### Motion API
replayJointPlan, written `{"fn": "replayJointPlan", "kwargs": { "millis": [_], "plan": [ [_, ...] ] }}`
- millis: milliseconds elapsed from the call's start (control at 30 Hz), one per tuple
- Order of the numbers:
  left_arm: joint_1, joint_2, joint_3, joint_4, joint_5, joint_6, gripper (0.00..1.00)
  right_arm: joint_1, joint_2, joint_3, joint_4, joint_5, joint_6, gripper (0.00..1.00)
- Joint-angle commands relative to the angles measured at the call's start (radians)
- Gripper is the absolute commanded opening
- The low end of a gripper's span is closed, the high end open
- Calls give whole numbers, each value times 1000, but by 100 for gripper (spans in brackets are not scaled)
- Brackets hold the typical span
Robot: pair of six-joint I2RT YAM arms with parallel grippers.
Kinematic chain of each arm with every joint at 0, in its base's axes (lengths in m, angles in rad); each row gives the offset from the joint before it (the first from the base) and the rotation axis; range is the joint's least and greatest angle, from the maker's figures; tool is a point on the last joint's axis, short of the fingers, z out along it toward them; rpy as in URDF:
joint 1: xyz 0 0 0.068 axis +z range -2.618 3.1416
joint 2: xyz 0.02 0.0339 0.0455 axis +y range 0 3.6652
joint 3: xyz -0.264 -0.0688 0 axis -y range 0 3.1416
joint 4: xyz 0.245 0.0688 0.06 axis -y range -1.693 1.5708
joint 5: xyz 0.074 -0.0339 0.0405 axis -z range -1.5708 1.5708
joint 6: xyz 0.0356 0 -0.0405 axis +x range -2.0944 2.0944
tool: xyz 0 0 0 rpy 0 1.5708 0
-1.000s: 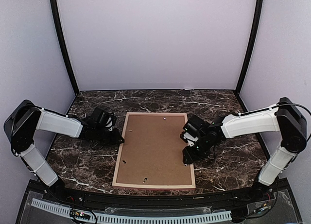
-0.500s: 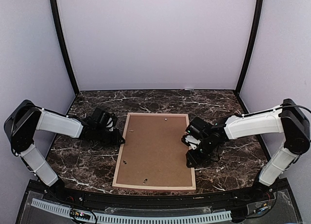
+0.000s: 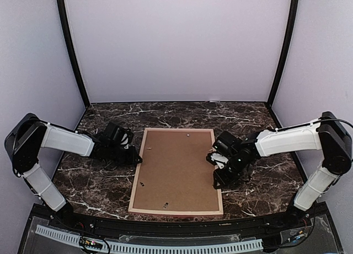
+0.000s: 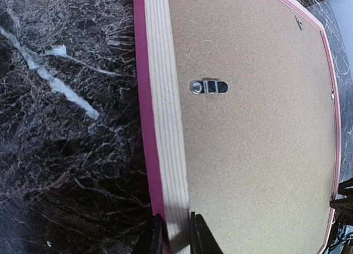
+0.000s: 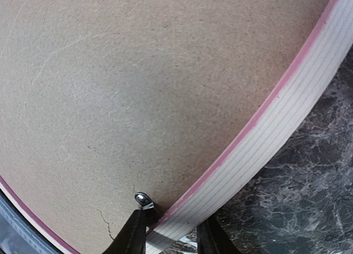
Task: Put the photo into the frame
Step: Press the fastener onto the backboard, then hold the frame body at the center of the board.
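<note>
The frame (image 3: 137, 174) lies face down on the marble table, pale wood rails up with a pink edge, and a brown backing board (image 3: 176, 168) fills it. The photo is not visible in any view. My left gripper (image 3: 136, 160) is shut on the frame's left rail; in the left wrist view (image 4: 176, 238) its fingertips pinch the pale rail (image 4: 165, 127). My right gripper (image 3: 216, 183) is at the right rail; in the right wrist view (image 5: 171, 234) its fingers stand on either side of the rail (image 5: 265, 138), not yet closed on it, next to a small metal tab (image 5: 142, 199).
A metal hanger clip (image 4: 208, 87) sits in the backing board near the left rail. Dark marble table (image 3: 105, 188) surrounds the frame. Lilac walls enclose the back and sides, and a black base rail (image 3: 165, 226) runs along the near edge.
The right gripper has moved a little to the right along with the right rail, and the frame has shifted slightly rightward. The left gripper has stayed on the left rail.
</note>
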Motion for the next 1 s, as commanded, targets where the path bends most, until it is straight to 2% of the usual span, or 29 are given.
{"fn": "replayJointPlan", "kwargs": {
  "millis": [0,167,367,533,733,967],
  "plan": [
    [-5,3,-25,-45,21,13,0,-34,-8,-6,-39,7,-49,27],
    [-5,3,-23,-47,26,15,0,-59,1,5,-14,-44,-82,27],
    [-5,5,-24,-45,27,15,0,-80,-14,-6,23,-75,-62,46],
    [-5,6,-27,-43,28,13,0,-109,-25,-22,59,-86,-22,51],
    [-5,-2,-33,-42,30,12,0,-169,-8,-27,122,-125,46,54],
    [-5,-13,-34,-43,30,13,0,-181,63,23,154,-122,81,51]
  ]
}}
